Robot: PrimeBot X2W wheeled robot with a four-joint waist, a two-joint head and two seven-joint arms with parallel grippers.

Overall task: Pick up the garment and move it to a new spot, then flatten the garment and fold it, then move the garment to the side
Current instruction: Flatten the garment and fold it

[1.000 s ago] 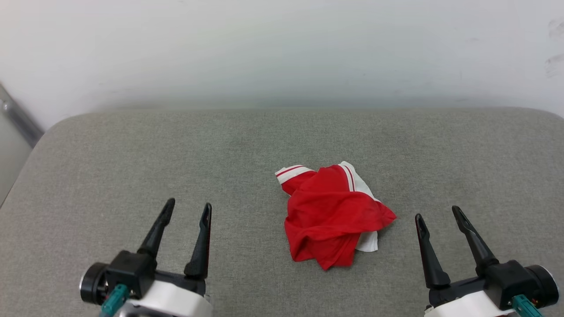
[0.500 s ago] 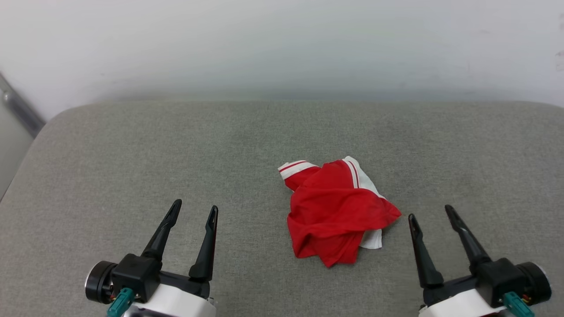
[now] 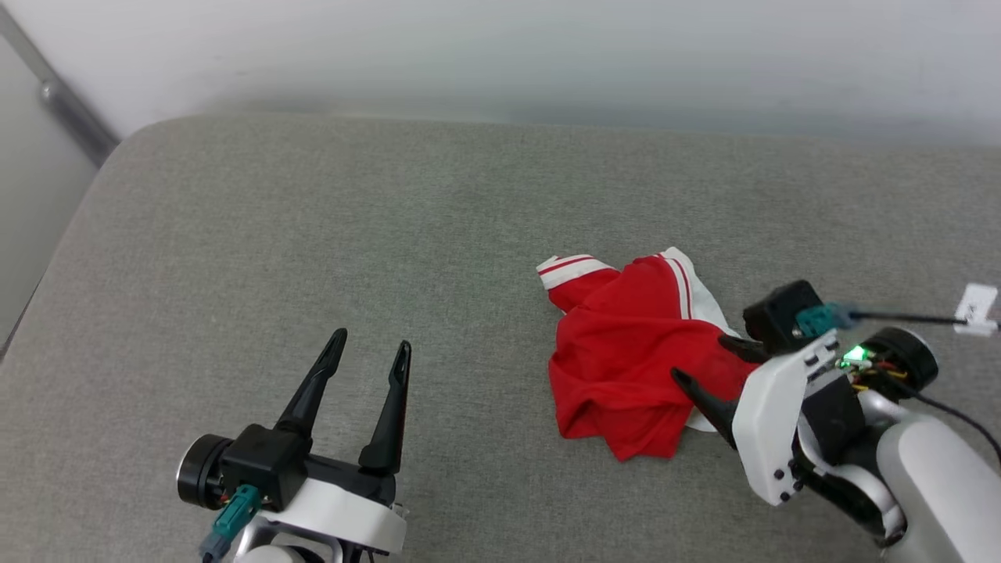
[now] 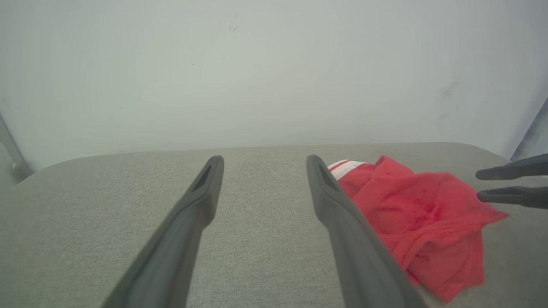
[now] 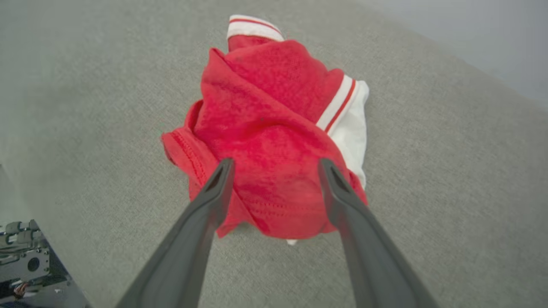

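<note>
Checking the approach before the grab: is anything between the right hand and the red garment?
Nothing visible. The open right hand points straight at the crumpled garment on the grey cushion, fingertips at its near edge.

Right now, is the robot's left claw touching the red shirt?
No: the left gripper hangs open over the grey cushion, with a clear gap between it and the crumpled red jersey.

Left gripper spread wide; right gripper likewise.
</note>
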